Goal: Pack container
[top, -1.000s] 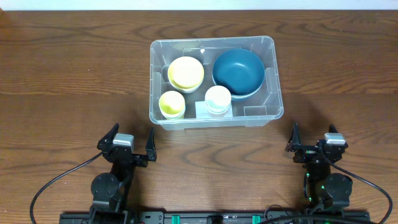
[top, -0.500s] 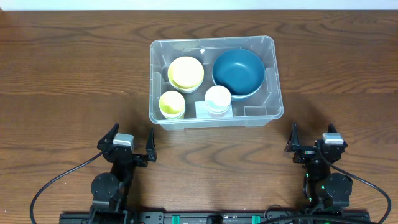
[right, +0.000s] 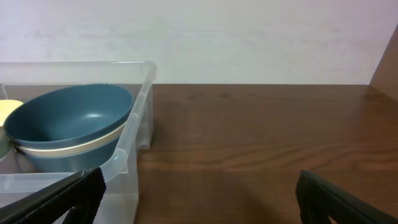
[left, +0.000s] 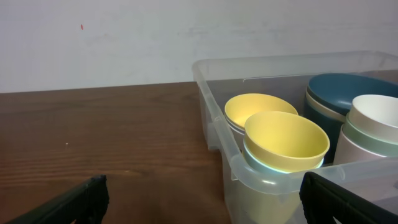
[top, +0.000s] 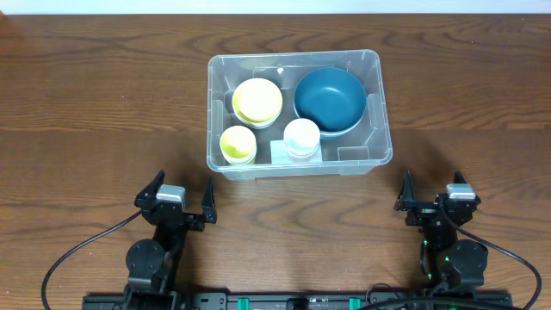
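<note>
Overhead first: you have the container [top: 293, 57] standing on the desk [top: 103, 103], long side facing the arms. Inside it, the dark blue bowl [top: 329, 99] fills the far right part. The wide yellow bowl [top: 257, 100] takes the far left. The small yellow cup [top: 238, 143] stands at the container's near left corner, and the white cup [top: 301, 136] stands at the middle of its near wall. The left arm [top: 170, 215] waits on the near side of the container, below its left corner. The right arm [top: 449, 215] waits below and a little outside its right corner. Both are well apart from the container. Both sets of jaws are spread wide and hold nothing.

Over to your left wrist view: the container's near left corner fills the right half of the picture. The small yellow cup is pressed up against that corner, with the wide yellow bowl just behind it. The white cup and the dark blue bowl sit further right inside. The fingertips [left: 78, 202] show only at the bottom corners of the picture, wide apart and empty.

Now your right wrist view: the container's right end is at the left of the picture, with bare desk beside it. The dark blue bowl sits inside against that end wall, with a pale band showing under it. The jaws are wide here too, and nothing is between them.
</note>
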